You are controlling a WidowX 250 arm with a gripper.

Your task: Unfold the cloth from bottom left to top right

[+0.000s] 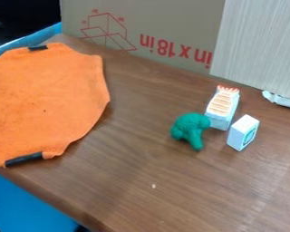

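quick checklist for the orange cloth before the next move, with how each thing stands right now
1. Cloth resting on the table: ok, at the left.
2. Whole outline visible: not ok, its left side runs past the picture's edge.
3. Fully unfolded: cannot tell, it looks broad and mostly flat, but hidden layers are possible.
4. Dark strips located: ok, one at the upper edge, one at the lower edge.
5. Toys apart from the cloth: ok, the green broccoli and two blocks are off to its right.
6. Bottom left corner free to grab: cannot tell.
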